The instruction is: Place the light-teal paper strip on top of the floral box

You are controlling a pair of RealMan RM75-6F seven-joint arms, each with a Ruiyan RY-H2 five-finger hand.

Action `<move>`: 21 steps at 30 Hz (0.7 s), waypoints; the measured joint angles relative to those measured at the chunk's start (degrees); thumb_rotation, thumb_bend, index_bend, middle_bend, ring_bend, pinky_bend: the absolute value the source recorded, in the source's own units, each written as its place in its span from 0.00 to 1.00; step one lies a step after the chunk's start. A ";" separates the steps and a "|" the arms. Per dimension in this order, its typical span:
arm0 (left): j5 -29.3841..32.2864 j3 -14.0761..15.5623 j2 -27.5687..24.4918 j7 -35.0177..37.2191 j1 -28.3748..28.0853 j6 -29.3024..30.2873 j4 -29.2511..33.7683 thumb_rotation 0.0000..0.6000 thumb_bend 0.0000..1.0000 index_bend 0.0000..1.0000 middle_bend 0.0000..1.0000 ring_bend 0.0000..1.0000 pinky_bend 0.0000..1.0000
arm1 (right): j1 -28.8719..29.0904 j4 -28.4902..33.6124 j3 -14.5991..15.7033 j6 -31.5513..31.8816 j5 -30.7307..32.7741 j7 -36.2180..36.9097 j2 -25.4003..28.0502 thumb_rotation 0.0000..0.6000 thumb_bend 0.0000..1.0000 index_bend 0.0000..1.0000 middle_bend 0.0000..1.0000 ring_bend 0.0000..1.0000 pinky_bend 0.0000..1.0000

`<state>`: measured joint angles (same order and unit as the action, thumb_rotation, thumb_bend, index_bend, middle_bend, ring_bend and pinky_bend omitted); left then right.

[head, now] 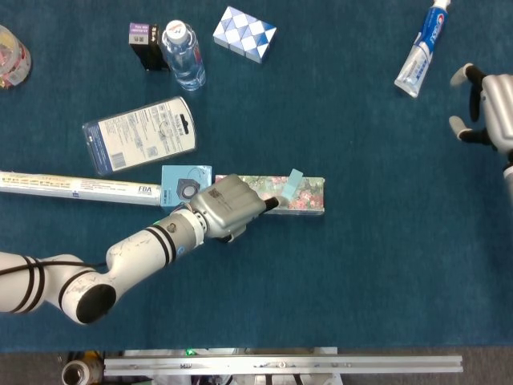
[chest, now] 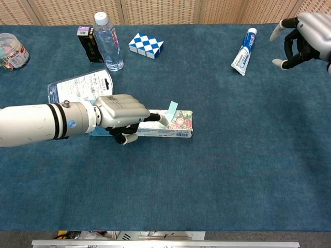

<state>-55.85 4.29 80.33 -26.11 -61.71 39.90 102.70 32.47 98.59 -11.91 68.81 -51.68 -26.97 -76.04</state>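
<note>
The floral box [head: 309,196] lies flat near the table's middle, and the chest view shows its right end [chest: 181,124] too. The light-teal paper strip [head: 292,180] stands tilted on the box's top, also visible in the chest view [chest: 172,108]. My left hand [head: 228,207] covers the box's left half and touches the strip's lower end with one fingertip [chest: 161,119]. My right hand [head: 489,108] hovers far off at the right edge, fingers loosely spread, holding nothing [chest: 305,31].
A small blue box [head: 186,184] and a long white box [head: 76,187] lie left of the floral box. A blister pack [head: 140,134], water bottle [head: 183,54], dark carton [head: 144,36] and checkered box [head: 244,34] sit behind. A toothpaste tube [head: 421,50] lies near my right hand.
</note>
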 measured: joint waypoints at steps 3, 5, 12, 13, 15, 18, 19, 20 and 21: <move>0.04 0.04 -0.03 0.04 -0.07 -0.18 -0.07 1.00 0.75 0.10 0.94 1.00 0.97 | -0.07 0.03 0.00 0.05 -0.06 0.03 -0.01 1.00 0.23 0.38 0.74 0.77 0.88; 0.10 0.20 0.10 -0.19 -0.17 -0.29 -0.26 1.00 0.75 0.10 0.94 1.00 0.97 | -0.13 -0.04 0.00 0.07 -0.06 0.05 0.01 1.00 0.23 0.38 0.74 0.77 0.88; 1.00 0.75 0.48 -0.83 -0.50 -0.62 -0.71 1.00 0.75 0.10 0.94 1.00 0.97 | -0.30 -0.12 0.06 -0.08 0.05 0.18 0.12 1.00 0.23 0.38 0.74 0.78 0.88; 1.11 0.80 0.48 -0.89 -0.55 -0.67 -0.73 1.00 0.75 0.10 0.94 1.00 0.97 | -0.30 -0.13 0.06 -0.10 0.06 0.19 0.13 1.00 0.23 0.38 0.74 0.78 0.88; 1.32 0.84 0.42 -0.95 -0.67 -0.74 -0.69 1.00 0.75 0.10 0.94 1.00 0.97 | -0.33 -0.19 0.05 -0.11 0.07 0.27 0.10 1.00 0.23 0.38 0.74 0.78 0.88; 1.32 0.67 0.12 -0.66 -0.59 -0.39 -0.39 1.00 0.75 0.10 0.94 1.00 0.97 | -0.41 -0.31 0.07 -0.09 0.01 0.35 0.02 1.00 0.23 0.38 0.74 0.78 0.88; 1.24 0.55 -0.03 -0.45 -0.51 -0.21 -0.28 1.00 0.75 0.10 0.94 1.00 0.97 | -0.45 -0.31 0.07 -0.07 -0.02 0.41 0.00 1.00 0.23 0.38 0.74 0.78 0.88; 1.11 0.40 -0.17 -0.21 -0.43 -0.04 -0.22 1.00 0.75 0.10 0.94 1.00 0.97 | -0.48 -0.31 0.07 -0.05 -0.04 0.44 0.00 1.00 0.23 0.38 0.74 0.78 0.88; 1.06 0.32 -0.20 -0.07 -0.39 -0.01 -0.24 1.00 0.75 0.10 0.94 1.00 0.97 | -0.50 -0.32 0.09 -0.04 -0.06 0.44 0.00 1.00 0.23 0.38 0.74 0.78 0.88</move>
<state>-54.79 4.61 80.13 -26.18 -62.10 39.89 102.47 31.97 98.27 -11.83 68.77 -51.75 -26.53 -76.04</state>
